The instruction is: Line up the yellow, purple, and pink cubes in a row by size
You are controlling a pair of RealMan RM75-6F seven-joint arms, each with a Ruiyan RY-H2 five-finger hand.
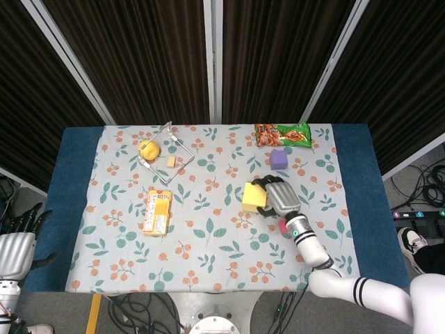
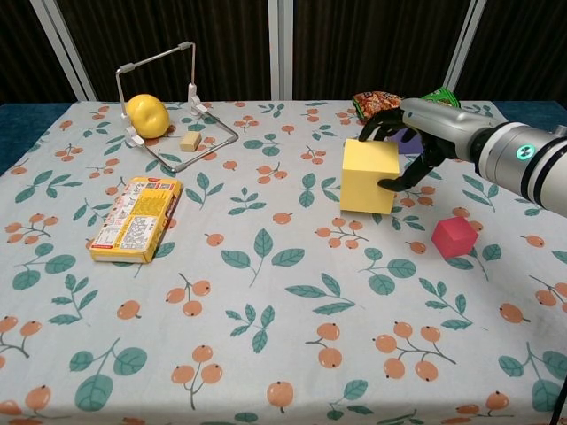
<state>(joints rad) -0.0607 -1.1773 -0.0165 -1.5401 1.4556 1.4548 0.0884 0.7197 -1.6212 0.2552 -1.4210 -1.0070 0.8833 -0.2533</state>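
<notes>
My right hand [image 1: 279, 197] grips the big yellow cube [image 1: 253, 195] near the middle of the table. In the chest view the hand [image 2: 418, 140] has its fingers curled over the far top edge of the cube [image 2: 368, 177] and its thumb against the front face, near the right edge. I cannot tell whether the cube is off the cloth. The mid-sized purple cube [image 1: 279, 159] sits just behind, mostly hidden by the hand in the chest view. The small pink cube [image 2: 454, 236] lies to the right front of the yellow one. My left hand [image 1: 15, 245] hangs off the table's left edge, fingers apart, holding nothing.
A green snack bag [image 1: 281, 133] lies at the back behind the purple cube. An orange box [image 2: 135, 219] lies on the left. A wire stand [image 2: 168, 66] with a yellow fruit [image 2: 147, 115] and a small beige block [image 2: 190, 141] is at the back left.
</notes>
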